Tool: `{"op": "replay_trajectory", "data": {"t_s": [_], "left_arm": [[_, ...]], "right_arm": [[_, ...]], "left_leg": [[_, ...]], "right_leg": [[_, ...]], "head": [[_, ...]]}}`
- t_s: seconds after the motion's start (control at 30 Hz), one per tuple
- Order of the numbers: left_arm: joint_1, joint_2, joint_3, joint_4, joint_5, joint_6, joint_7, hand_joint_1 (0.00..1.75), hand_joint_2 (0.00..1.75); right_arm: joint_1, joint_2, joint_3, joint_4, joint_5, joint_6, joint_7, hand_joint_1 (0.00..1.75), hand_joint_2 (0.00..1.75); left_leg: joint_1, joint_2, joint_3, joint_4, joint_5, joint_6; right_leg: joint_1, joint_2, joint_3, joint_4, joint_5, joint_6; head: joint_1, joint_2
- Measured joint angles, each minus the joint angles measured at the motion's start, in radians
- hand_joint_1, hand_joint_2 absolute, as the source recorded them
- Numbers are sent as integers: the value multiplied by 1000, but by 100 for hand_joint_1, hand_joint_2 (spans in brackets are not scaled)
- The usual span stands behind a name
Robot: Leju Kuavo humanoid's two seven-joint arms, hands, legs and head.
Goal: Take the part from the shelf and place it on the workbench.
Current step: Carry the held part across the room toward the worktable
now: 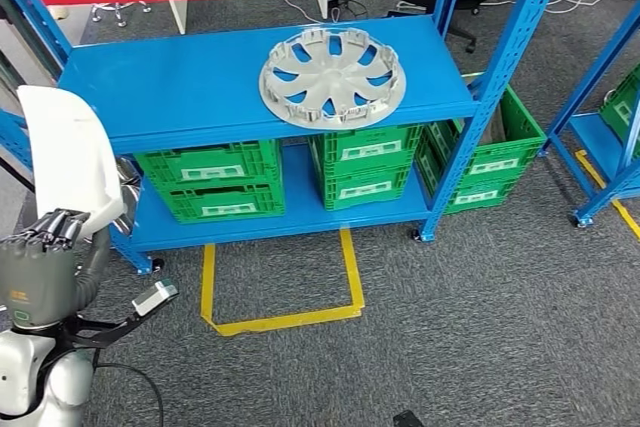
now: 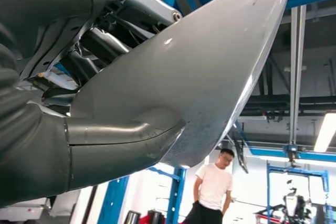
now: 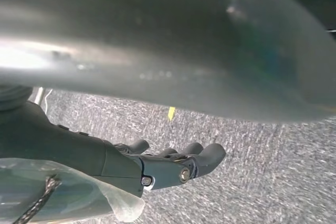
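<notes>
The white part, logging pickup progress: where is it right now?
In the head view the white part is at the far left, held by the left hand in front of the blue shelf's left end.

- The left hand (image 1: 53, 230) is built of dark, glossy ribbed fingers above a grey cover carrying a small green marking.
- A silver-white rounded arm segment (image 1: 34, 377) is seen below it, with a thin black cable looped beside.
- The right hand (image 3: 174, 163) is formed of dark grey fingers, fastened by a bright screw.

Head camera looks down at the blue shelf (image 1: 226, 77) (from near); wrist cameras sit close behind each hand.
</notes>
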Motion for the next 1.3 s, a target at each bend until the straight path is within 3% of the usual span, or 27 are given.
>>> {"op": "replay_trajectory", "data": {"t_s": [0.07, 0.13, 0.17, 0.23, 0.3, 0.33, 0.37, 0.4, 0.47, 0.53, 0.57, 0.6, 0.67, 0.7, 0.73, 0.8, 0.83, 0.87, 0.9, 0.93, 1.0, 1.07, 1.1, 1.17, 1.2, 1.23, 1.3], "left_arm": [[-3, 2, -3, 1, 1, 0, 8, 175, 175], [-3, 5, -3, 2, 4, 1, 12, 175, 175], [-3, 7, -3, 3, 6, 1, 13, 175, 175], [-3, 10, -3, 4, 10, 1, 15, 175, 175], [0, 12, -3, 5, 12, 1, 18, 175, 175], [2, 14, -3, 5, 13, 1, 20, 175, 175], [3, 15, -3, 5, 13, 1, 20, 175, 175], [4, 16, -2, 6, 13, 1, 21, 175, 175], [5, 18, -2, 7, 13, 1, 24, 175, 175], [6, 21, -2, 7, 15, 1, 27, 175, 175], [6, 22, -1, 7, 16, 1, 28, 175, 175], [6, 24, -1, 7, 16, 1, 28, 175, 175], [6, 28, -1, 8, 18, 1, 30, 175, 175], [7, 31, 0, 10, 18, 1, 32, 175, 175], [8, 33, 0, 12, 18, 1, 34, 175, 175], [8, 37, 1, 16, 19, 1, 39, 175, 175], [8, 38, 2, 19, 19, 1, 42, 175, 175], [8, 40, 2, 23, 19, 1, 44, 175, 175], [8, 42, 4, 26, 19, 1, 45, 175, 175], [8, 44, 5, 29, 19, 1, 46, 175, 175], [8, 47, 6, 31, 19, 1, 46, 175, 175], [8, 49, 8, 32, 21, 1, 47, 175, 175], [8, 50, 10, 32, 23, 1, 48, 175, 175], [12, 51, 19, 33, 28, 1, 49, 175, 175], [15, 51, 23, 34, 32, 1, 48, 175, 175], [17, 52, 27, 36, 36, 1, 47, 175, 175], [21, 53, 36, 38, 42, 1, 44, 175, 175]], "right_arm": [[0, 1, 0, 0, -3, 0, -1, 0, 0], [0, 3, 0, 0, -5, -1, -2, 0, 0], [1, 3, 1, 0, -6, -2, -2, 0, 0], [2, 4, 2, 0, -6, -3, -2, 0, 0], [2, 4, 4, 0, -6, -4, -2, 0, 0], [2, 4, 5, 0, -6, -4, -2, 0, 0], [2, 4, 5, 0, -6, -4, -2, 0, 0], [2, 5, 6, 0, -7, -4, -2, 0, 0], [0, 5, 6, 0, -8, -5, -2, 0, 0], [-4, 7, 6, 0, -9, -8, -2, 0, 0], [-5, 8, 6, 0, -9, -10, -2, 0, 0], [-6, 9, 6, 0, -9, -13, -3, 0, 0], [-4, 11, 6, 0, -10, -17, -2, 0, 0], [-3, 11, 6, 0, -10, -18, -2, 0, 0], [-2, 11, 7, 0, -11, -19, -2, 0, 0], [-3, 12, 7, 0, -12, -18, -2, 0, 0], [-4, 12, 7, 0, -12, -18, -2, 0, 0], [-4, 13, 7, 0, -12, -18, -2, 0, 0], [-4, 13, 7, 0, -12, -18, -2, 0, 0], [-4, 13, 7, 0, -11, -19, -2, 0, 0], [-5, 15, 7, 0, -10, -21, -2, 0, 0], [-6, 18, 8, 0, -9, -22, -1, 0, 0], [-6, 19, 8, 0, -9, -23, -1, 0, 0], [-6, 21, 10, 0, -10, -25, 1, 0, 0], [-4, 22, 11, 0, -10, -27, 2, 0, 0], [-2, 23, 12, 0, -10, -28, 3, 0, 0], [1, 24, 14, 0, -10, -32, 6, 0, 0]], "left_leg": [[-4, -1, 50, -88, -10, 9], [-7, -1, 50, -110, -5, 20], [-6, 0, 46, -118, 1, 27], [-2, 2, 32, -136, 16, 42], [-3, 3, 12, -137, 32, 50], [-4, 3, 1, -136, 40, 51], [-5, 4, -10, -134, 48, 50], [-5, 4, -22, -131, 56, 49], [-5, 3, -47, -122, 71, 43], [-6, 1, -67, -111, 84, 33], [-7, 1, -72, -109, 93, 28], [-8, 1, -75, -109, 102, 23], [-7, 0, -80, -110, 110, 13], [-6, -1, -85, -100, 91, 7], [-5, -1, -93, -72, 51, 2], [-3, -1, -114, 41, -59, -6], [-2, -1, -123, 109, -98, -8], [-2, -1, -123, 159, -110, -8], [-2, -1, -113, 183, -100, -7], [-2, -1, -87, 170, -75, -5], [-4, -2, 8, 56, -34, 5], [-8, -2, 105, -88, -43, 18], [-12, -2, 128, -130, -52, 23], [-14, 0, 121, -155, -39, 32], [-14, 2, 110, -158, -25, 40], [-12, 4, 97, -161, -11, 47], [-11, 6, 64, -163, 18, 58]], "right_leg": [[1, 0, -15, 6, 14, 10], [-1, 0, -24, 3, 29, 22], [-2, 2, -32, 5, 23, 28], [-2, 5, -61, 56, -35, 35], [-3, 7, -95, 173, -123, 39], [-3, 7, -104, 230, -147, 40], [-3, 7, -103, 267, -147, 41], [-3, 7, -87, 271, -125, 42], [-4, 7, -11, 181, -63, 42], [-3, 10, 82, 42, -60, 38], [-1, 11, 106, -2, -72, 36], [1, 13, 117, -23, -80, 32], [0, 10, 98, -25, -68, 20], [-1, 8, 90, -24, -59, 12], [-3, 6, 79, -23, -47, 4], [-2, 3, 55, -20, -23, -7], [-1, 2, 39, -16, -11, -9], [-1, 1, 21, -12, 0, -10], [0, 0, 3, -7, 9, -10], [1, 0, -14, -3, 19, -10], [5, 0, -42, 3, 38, -7], [8, 1, -57, 4, 58, 0], [7, 1, -62, 2, 70, 4], [4, 2, -70, -4, 88, 14], [3, 3, -77, 1, 74, 19], [2, 5, -86, 23, 39, 24], [0, 7, -112, 123, -71, 32]], "head": [[1, 0], [1, 0], [1, 0], [5, 0], [10, 0], [11, 0], [11, 0], [11, 0], [11, 0], [11, 0], [12, 0], [12, 0], [12, 0], [11, 0], [9, 0], [6, 0], [5, 0], [5, 0], [4, 0], [5, 0], [5, 0], [6, 0], [6, 0], [6, 0], [6, 0], [7, 0], [11, 0]]}}
